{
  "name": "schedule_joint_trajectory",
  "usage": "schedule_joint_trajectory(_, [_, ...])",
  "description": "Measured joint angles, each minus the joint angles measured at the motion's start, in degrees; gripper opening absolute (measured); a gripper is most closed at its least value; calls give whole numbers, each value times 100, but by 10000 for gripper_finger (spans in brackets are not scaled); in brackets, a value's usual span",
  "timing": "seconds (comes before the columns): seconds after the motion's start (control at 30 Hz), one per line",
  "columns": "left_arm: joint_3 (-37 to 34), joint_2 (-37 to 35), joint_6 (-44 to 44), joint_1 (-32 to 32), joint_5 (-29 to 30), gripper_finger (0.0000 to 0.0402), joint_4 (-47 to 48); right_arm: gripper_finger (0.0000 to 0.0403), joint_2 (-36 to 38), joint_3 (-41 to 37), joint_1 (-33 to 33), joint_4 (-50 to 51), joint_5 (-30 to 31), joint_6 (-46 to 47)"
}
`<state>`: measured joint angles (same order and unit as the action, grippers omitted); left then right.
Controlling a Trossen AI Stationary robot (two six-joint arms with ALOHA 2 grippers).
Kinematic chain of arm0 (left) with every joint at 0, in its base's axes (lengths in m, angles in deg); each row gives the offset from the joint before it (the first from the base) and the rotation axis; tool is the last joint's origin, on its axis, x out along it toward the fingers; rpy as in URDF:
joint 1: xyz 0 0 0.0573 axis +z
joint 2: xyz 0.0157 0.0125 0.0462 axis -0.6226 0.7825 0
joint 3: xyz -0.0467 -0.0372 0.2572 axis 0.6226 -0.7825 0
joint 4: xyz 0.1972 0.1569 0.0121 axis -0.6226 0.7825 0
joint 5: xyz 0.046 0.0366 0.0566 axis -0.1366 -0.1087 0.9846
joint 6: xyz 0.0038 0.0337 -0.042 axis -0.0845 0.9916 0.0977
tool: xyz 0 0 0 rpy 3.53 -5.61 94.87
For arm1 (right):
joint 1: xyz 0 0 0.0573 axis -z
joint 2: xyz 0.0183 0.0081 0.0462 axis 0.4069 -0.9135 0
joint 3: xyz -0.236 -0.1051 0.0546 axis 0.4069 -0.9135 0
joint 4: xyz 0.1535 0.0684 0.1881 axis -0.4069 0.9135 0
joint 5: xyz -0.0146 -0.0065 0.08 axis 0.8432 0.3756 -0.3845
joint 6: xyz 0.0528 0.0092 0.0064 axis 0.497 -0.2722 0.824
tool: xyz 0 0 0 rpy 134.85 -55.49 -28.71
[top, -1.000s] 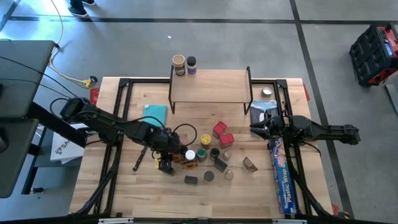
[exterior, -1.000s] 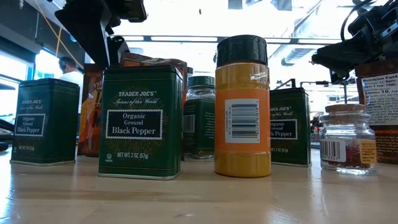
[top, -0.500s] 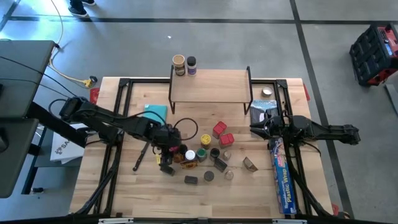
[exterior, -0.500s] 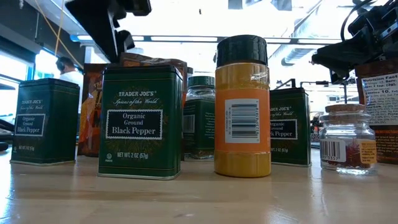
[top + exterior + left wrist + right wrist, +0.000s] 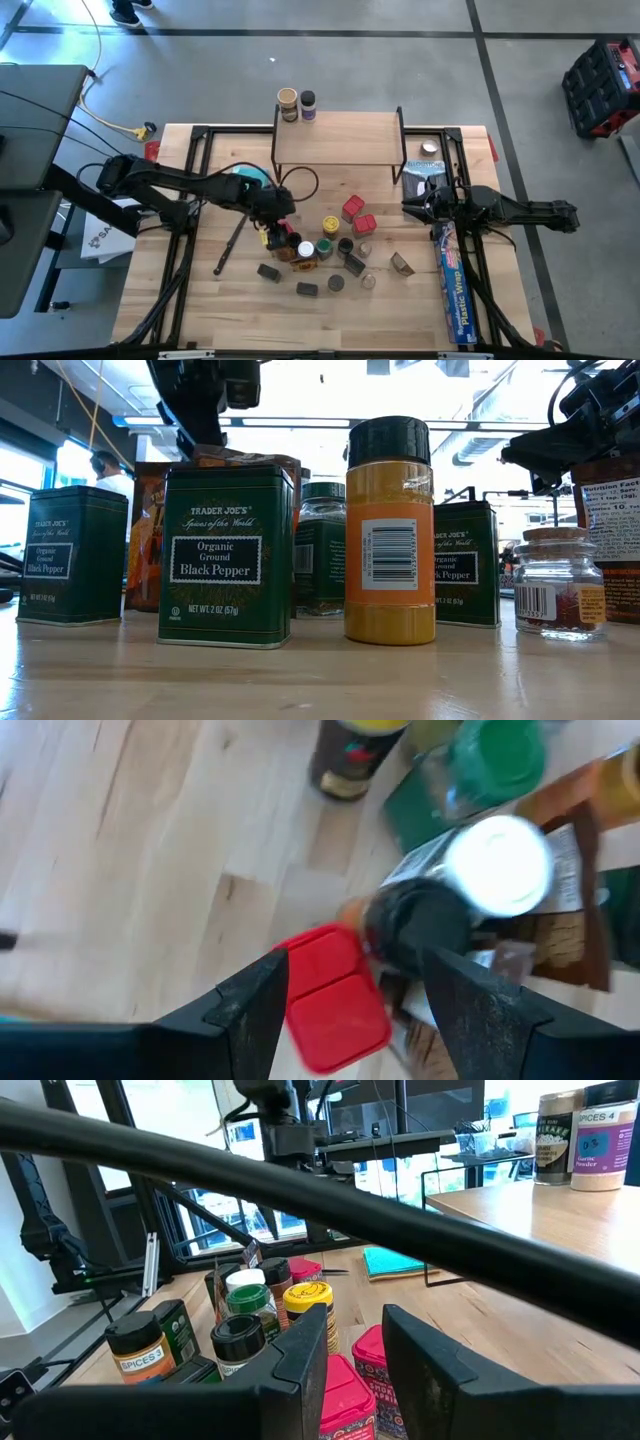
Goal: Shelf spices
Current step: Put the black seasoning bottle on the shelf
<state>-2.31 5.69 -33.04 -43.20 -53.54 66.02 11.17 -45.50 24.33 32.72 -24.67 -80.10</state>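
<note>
Wooden table (image 5: 210,300), bearing shelf (image 5: 338,140) at far edge with two jars (image 5: 296,103) on top; clustered spices (image 5: 330,250) mid-table, teal cloth (image 5: 250,178) beside, blue wrap box (image 5: 452,285) along right edge.

Both arms are dark, near-black, built of slender tubular links joined by bulkier rounded joints. The left arm (image 5: 180,190), on the left of the overhead frame, carries a thin black cable looping in an open curl near its wrist. The right arm (image 5: 500,210), at right, ends in a blocky wrist. Wrist views show flat, matte black tapering fingers (image 5: 250,1010).
</note>
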Motion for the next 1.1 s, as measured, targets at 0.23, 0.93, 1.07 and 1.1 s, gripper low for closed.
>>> schedule_joint_trajectory(0.23, [0,0,-169,168,525,222,777,94,0,0,0,0,0,0])
schedule_joint_trajectory(0.93, [-1135,-846,-318,-170,564,222,-1057,94,2,1,1,0,0,0])
schedule_joint_trajectory(1.07, [-1205,-690,539,-85,-155,222,-2148,94,1,0,1,0,-1,-1])
schedule_joint_trajectory(1.1, [-1204,-619,680,-49,-303,222,-2288,94,2,2,0,0,-1,0])
